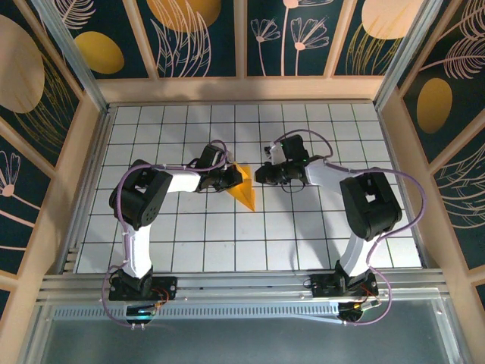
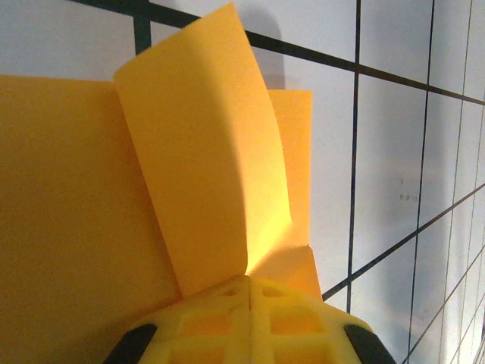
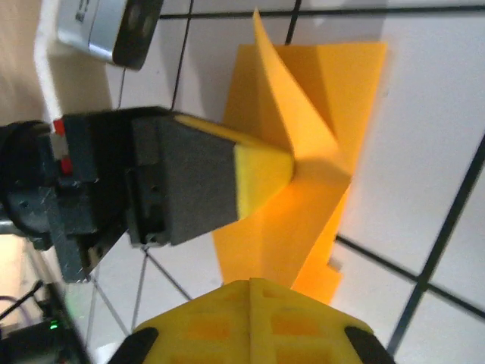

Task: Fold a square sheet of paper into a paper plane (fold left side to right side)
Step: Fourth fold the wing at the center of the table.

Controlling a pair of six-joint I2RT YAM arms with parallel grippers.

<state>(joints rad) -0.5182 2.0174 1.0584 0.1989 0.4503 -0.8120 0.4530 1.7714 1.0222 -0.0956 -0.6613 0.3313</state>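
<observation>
Seen from above, the left gripper comes in from 9 o'clock on the gridded table, and its jaws are closed on the square sheet of paper. The sheet lies near the middle of the table, already creased into a narrower shape whose point aims toward 6 o'clock. In the left wrist view the fingertips of that gripper meet at the root of a raised flap, which curls up toward 12 o'clock over the flatter layer of the sheet. The fold looks to be held down, with the flap already laid across and only its upper end lifted. At 3 o'clock the right gripper sits just beside the paper's edge. In its own camera its jaws are pressed together, with the sheet ahead of them, though it is hard to tell whether they touch the paper or only hover by it. The next move probably calls for the left arm to stay put and hold the fold while the right gripper moves to the paper's lower point, toward 6 o'clock. Counted, there are one sheet, two grippers, and no finished plane yet.
</observation>
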